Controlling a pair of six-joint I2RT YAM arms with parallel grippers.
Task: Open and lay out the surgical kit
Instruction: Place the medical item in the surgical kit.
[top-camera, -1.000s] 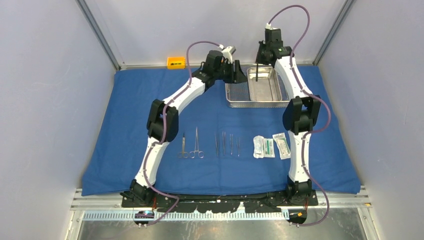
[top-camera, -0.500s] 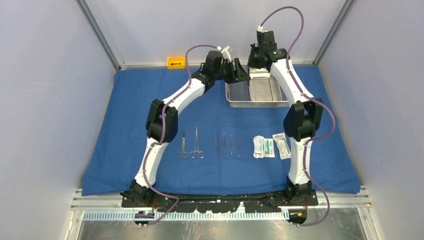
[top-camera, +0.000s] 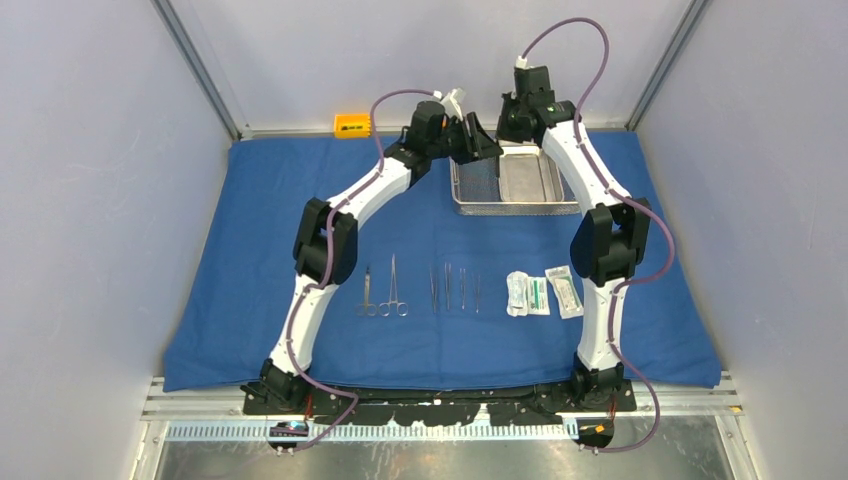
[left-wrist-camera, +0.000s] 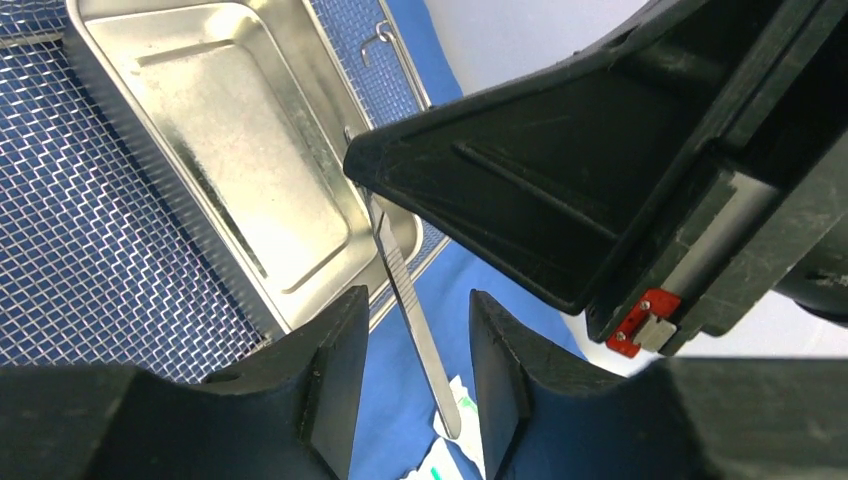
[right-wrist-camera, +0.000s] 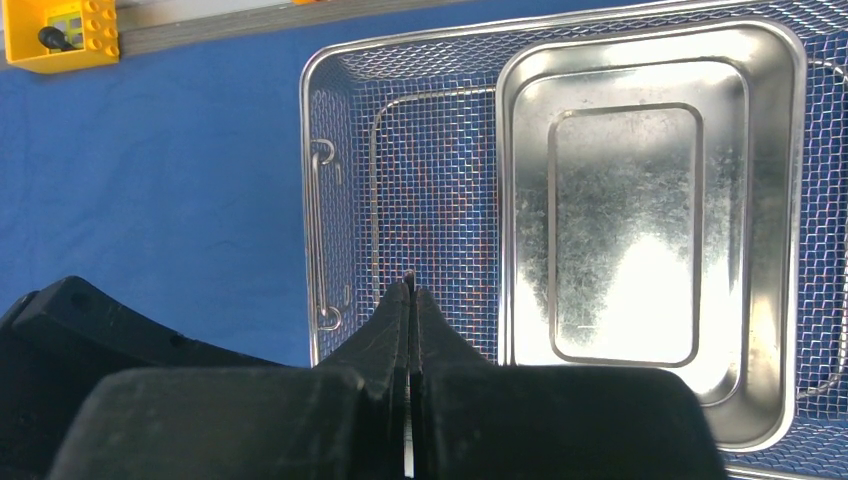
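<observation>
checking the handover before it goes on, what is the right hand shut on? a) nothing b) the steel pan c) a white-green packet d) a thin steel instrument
d: the right hand pinches the top of a thin steel instrument that hangs below it, while the steel pan sits in the mesh tray.

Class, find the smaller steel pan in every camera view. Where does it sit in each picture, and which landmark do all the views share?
Top external: steel pan, upper centre, between the two wrists.
Left wrist: pan, upper left, seen at an angle.
Right wrist: pan, right half, seen from above.
Shared landmark: the mesh tray holding the pan, visible in all three.
</observation>
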